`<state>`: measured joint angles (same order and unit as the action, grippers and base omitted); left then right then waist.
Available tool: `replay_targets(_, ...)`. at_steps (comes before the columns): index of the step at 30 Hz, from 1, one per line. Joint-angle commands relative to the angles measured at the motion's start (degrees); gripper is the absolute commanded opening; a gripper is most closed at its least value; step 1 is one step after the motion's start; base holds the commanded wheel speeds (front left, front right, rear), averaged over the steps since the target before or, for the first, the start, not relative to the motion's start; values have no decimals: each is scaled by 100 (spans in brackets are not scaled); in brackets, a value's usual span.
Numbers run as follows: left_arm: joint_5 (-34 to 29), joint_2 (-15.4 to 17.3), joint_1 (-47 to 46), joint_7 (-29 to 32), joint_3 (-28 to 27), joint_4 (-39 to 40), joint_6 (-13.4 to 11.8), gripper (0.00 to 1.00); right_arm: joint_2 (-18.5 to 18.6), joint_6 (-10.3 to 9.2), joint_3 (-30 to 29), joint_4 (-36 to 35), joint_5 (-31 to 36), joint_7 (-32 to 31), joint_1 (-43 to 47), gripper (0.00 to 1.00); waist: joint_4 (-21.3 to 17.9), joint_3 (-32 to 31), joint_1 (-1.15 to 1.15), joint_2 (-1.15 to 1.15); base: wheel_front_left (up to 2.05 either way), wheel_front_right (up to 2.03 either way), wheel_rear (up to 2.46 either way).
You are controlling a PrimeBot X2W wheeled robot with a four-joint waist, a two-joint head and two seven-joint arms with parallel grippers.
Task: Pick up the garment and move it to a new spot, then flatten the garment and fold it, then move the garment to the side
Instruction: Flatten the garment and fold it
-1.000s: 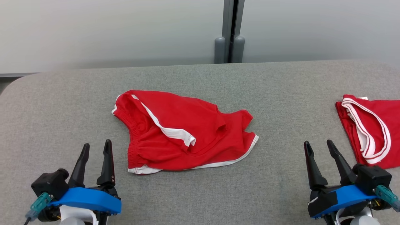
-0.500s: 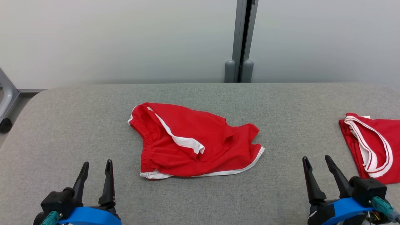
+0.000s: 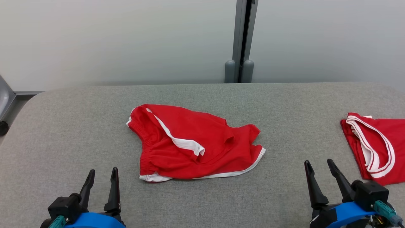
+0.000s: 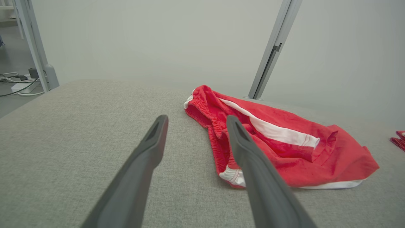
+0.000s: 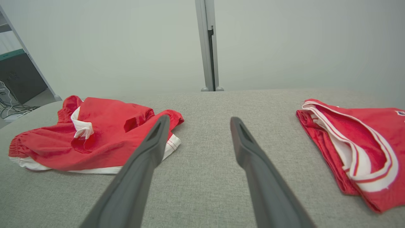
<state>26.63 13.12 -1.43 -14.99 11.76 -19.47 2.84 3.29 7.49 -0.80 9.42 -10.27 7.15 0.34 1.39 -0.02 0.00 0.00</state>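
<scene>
A crumpled red garment [image 3: 193, 144] with white trim and an elastic waistband lies in the middle of the grey table [image 3: 63, 126]; it looks like a pair of shorts. The left wrist view has it [image 4: 284, 142] just right of my fingers, and the right wrist view has it [image 5: 95, 136] at the left. My left gripper [image 3: 102, 172] stands open near the table's front left, empty, short of the garment. At the front right, my right gripper [image 3: 318, 163] is open and empty too, between the two red pieces.
A second red garment [image 3: 376, 145] with white-striped trim lies at the table's right edge, also at the right wrist view's right [image 5: 354, 148]. A grey partition post [image 3: 242, 41] stands behind the table. Cables lie on the floor [image 4: 15, 85] at far left.
The head camera tilted up, so the whole picture slid down and both grippers sit lower in it. The garment lies as it did, and both grippers stay open.
</scene>
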Motion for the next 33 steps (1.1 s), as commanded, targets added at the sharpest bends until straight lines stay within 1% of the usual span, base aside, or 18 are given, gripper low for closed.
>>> replay_targets(1,-53,1,-88,-25,-21,-10,22,100,-17,1,-4,-19,0,11,24,100,-5,19,0,0,0,0,0)
replay_targets(4,-72,-9,-105,-25,-10,-22,18,100,-20,1,6,-32,3,14,-28,100,-8,74,0,0,0,0,0)
replay_targets(7,-105,20,-146,-7,78,-62,66,100,-22,1,28,-22,11,13,-93,100,3,127,0,0,0,0,0)
replay_targets(11,-78,36,-282,77,249,-229,202,100,-27,1,81,-44,37,5,-156,100,4,232,0,0,0,0,0)
replay_targets(13,-60,25,-420,185,463,-487,315,100,-30,1,143,-25,15,6,-232,100,-16,317,0,0,0,0,0)
replay_targets(18,1,-4,-733,279,746,-1018,421,100,-30,1,261,44,-44,53,-345,100,-101,490,0,0,0,0,0)
replay_targets(26,199,-53,-1205,226,1039,-1720,469,100,-29,1,491,217,-48,38,-569,100,-227,678,0,0,0,0,0)
replay_targets(27,215,-50,-1251,208,1051,-1773,472,93,-30,1,535,248,-39,16,-606,100,-235,700,0,0,0,0,0)
replay_targets(28,227,-38,-1295,177,1065,-1823,474,11,-24,1,575,291,-33,-17,-657,100,-241,722,0,0,0,0,0)
replay_targets(29,247,-28,-1335,156,1077,-1869,476,0,-1,1,623,352,-45,-64,-734,100,-246,746,0,0,0,0,0)
replay_targets(33,325,-51,-1463,76,1173,-1973,476,0,23,1,774,759,-115,-524,-1118,100,-225,844,0,0,0,0,0)
